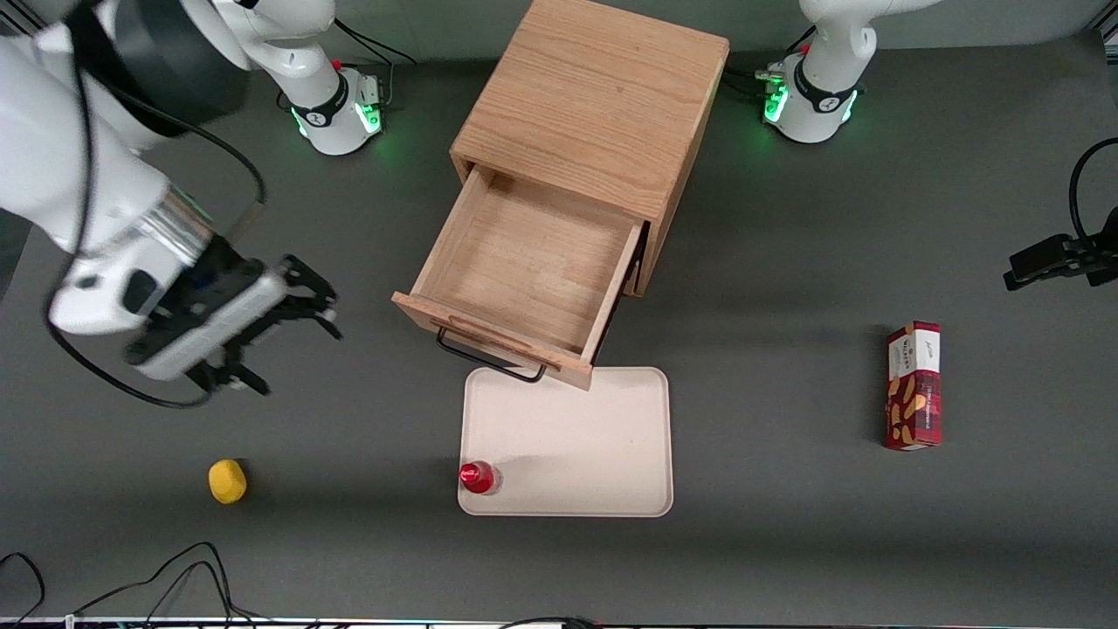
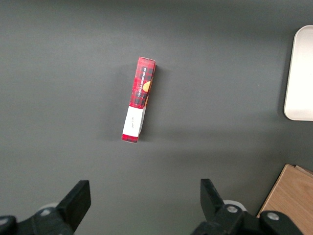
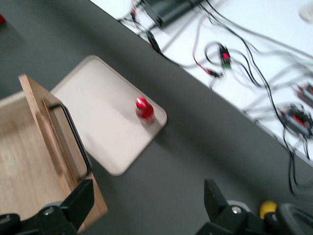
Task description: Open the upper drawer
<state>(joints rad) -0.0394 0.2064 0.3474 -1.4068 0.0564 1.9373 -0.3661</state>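
The upper drawer [image 1: 524,279] of the light-oak cabinet [image 1: 594,105] stands pulled far out, its plain wooden inside bare. Its thin black wire handle [image 1: 489,358] hangs over the edge of the tray. The drawer front and handle [image 3: 76,142] also show in the right wrist view. The lower drawer is hidden under the upper one. My right gripper [image 1: 293,336] is open and holds nothing. It hangs above the table, well off from the drawer toward the working arm's end, with its fingers [image 3: 78,200] spread wide.
A beige tray [image 1: 576,437] lies in front of the drawer, with a red-capped bottle [image 1: 478,477] on its near corner; both show in the right wrist view [image 3: 144,108]. A yellow lump [image 1: 227,480] lies nearer the camera than the gripper. A red snack box [image 1: 914,384] lies toward the parked arm's end.
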